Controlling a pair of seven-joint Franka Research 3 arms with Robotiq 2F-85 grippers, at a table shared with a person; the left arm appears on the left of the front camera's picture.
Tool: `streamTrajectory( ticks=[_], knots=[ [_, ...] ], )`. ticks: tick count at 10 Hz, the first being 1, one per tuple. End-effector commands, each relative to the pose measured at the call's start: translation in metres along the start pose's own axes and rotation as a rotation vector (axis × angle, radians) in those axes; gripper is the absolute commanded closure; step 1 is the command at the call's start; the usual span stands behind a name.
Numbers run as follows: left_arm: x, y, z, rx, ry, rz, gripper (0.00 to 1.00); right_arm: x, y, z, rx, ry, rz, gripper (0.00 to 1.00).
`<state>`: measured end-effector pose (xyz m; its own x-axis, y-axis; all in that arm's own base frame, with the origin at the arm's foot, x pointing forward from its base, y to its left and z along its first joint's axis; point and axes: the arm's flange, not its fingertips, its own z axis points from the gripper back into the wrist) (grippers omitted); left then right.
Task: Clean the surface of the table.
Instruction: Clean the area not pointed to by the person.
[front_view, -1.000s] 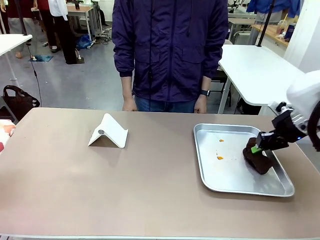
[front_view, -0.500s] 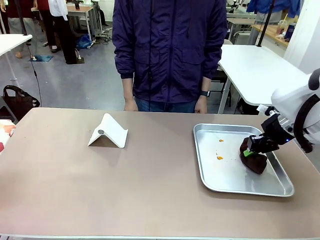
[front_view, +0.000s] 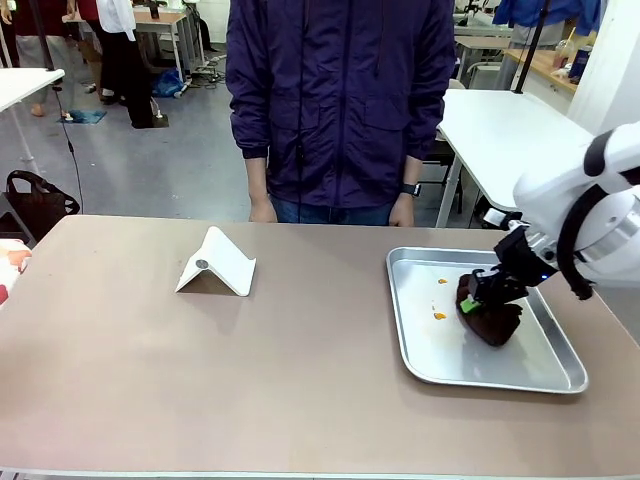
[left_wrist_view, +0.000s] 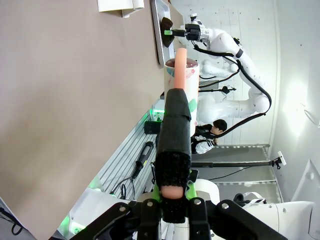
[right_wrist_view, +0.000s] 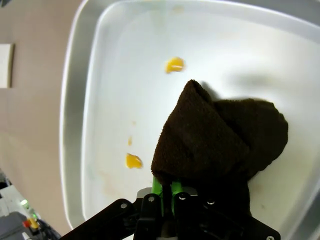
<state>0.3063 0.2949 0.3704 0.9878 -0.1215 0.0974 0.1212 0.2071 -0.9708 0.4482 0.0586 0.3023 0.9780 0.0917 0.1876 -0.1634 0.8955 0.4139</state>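
Observation:
The taupe table (front_view: 250, 370) spreads across the front view. At its right lies a metal tray (front_view: 420, 360) with two orange spots (front_view: 438, 316). My right gripper (front_view: 474, 302) is shut on a dark brown cloth (front_view: 490, 320) that rests on the tray floor just right of the spots. In the right wrist view the cloth (right_wrist_view: 220, 135) bunches over my right gripper (right_wrist_view: 167, 190), and the orange spots (right_wrist_view: 174, 64) lie beside it on the tray (right_wrist_view: 80, 100). My left gripper (left_wrist_view: 172, 202) is shut on a pink and black cylinder (left_wrist_view: 177, 125), held off the table (left_wrist_view: 75, 100).
A white folded stand (front_view: 215, 263) sits left of centre on the table. A person in a dark jacket (front_view: 340, 100) stands at the far edge, hands down. A white-topped table (front_view: 510, 130) stands behind at the right.
My right gripper has dragged the brown cloth leftward across the tray floor, closer to the orange spots. The stand and the person have stayed put.

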Motion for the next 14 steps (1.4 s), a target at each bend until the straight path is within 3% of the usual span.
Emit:
streamTrajectory(
  ticks=[1,5,10,14],
  knots=[
    [-0.003,-0.004,-0.002,0.002,-0.002,0.008,0.81,0.007,0.022,-0.018,0.087,0.010,0.057,0.93],
    [-0.003,-0.004,-0.002,0.002,-0.002,0.008,0.81,0.003,0.055,-0.035,0.209,0.052,0.126,0.93],
    [-0.003,-0.004,-0.002,0.002,-0.002,0.008,0.81,0.010,0.019,-0.027,0.076,0.002,0.028,0.93],
    [-0.003,-0.004,-0.002,0.002,-0.002,0.008,0.81,0.013,-0.020,0.003,0.097,-0.089,-0.099,0.93]
  ],
)
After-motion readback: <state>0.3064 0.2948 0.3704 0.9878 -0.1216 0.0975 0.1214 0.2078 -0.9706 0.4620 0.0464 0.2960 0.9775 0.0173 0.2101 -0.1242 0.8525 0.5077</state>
